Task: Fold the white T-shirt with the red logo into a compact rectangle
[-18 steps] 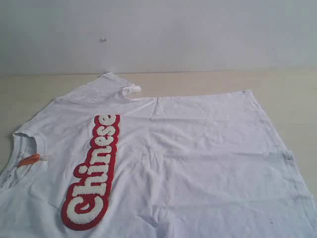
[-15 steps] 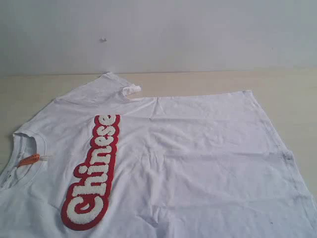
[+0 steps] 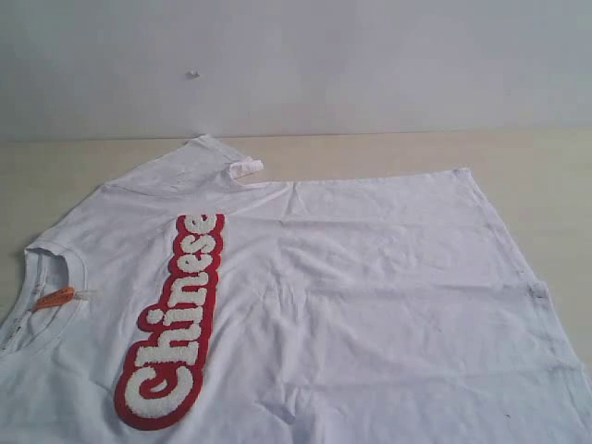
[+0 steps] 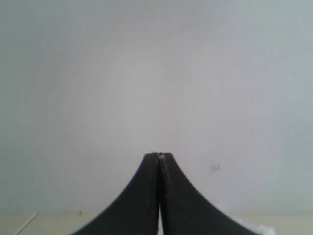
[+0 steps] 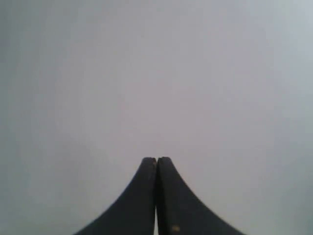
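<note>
The white T-shirt lies spread flat on the table in the exterior view, collar at the left with a small orange tag, hem to the right. The red logo runs along the chest, its fuzzy white letters facing up. One sleeve points toward the far wall. Neither gripper shows in the exterior view. In its wrist view my left gripper is shut on nothing and faces the pale wall. My right gripper is likewise shut on nothing, with only wall in front of it.
The light wooden table shows as a bare strip behind the shirt and along the right edge. A pale grey wall rises behind it. The shirt runs past the picture's lower and left edges.
</note>
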